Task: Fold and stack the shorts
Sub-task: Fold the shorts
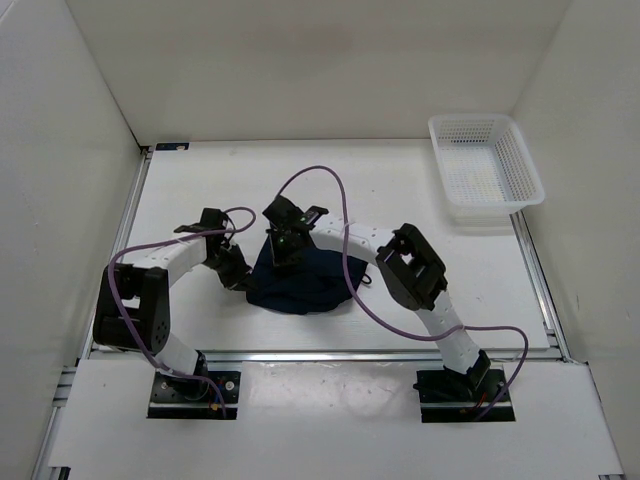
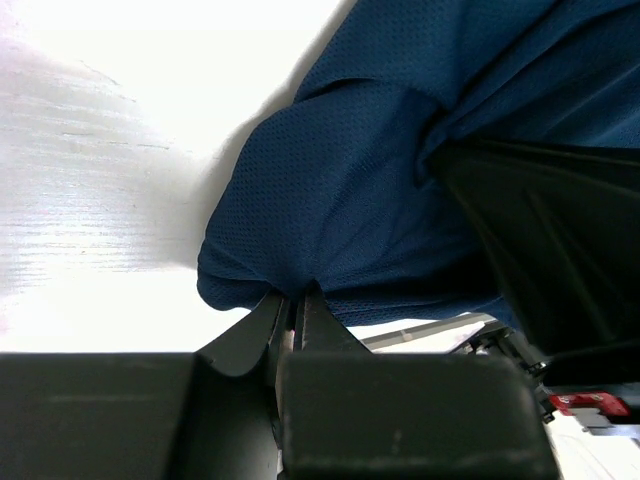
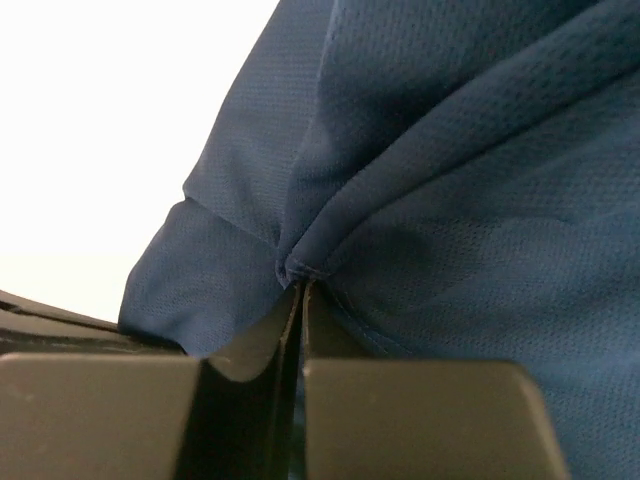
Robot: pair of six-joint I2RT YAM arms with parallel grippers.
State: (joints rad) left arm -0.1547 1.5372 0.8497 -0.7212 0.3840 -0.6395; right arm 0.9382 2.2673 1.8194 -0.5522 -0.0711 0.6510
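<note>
The navy-blue shorts (image 1: 305,280) lie bunched on the white table between my two arms. My left gripper (image 1: 238,275) is at the shorts' left edge, shut on a pinch of the cloth (image 2: 330,200); its fingertips (image 2: 297,297) meet in the fabric. My right gripper (image 1: 283,250) is on the left part of the shorts, in from the edge, shut on a fold of the hem (image 3: 420,180), with its tips (image 3: 300,285) closed on the seam. The drawstring shows at the right edge of the shorts.
A white mesh basket (image 1: 485,168) stands at the back right of the table. White walls enclose the table on the left, back and right. A purple cable (image 1: 320,175) loops over the table behind the right gripper.
</note>
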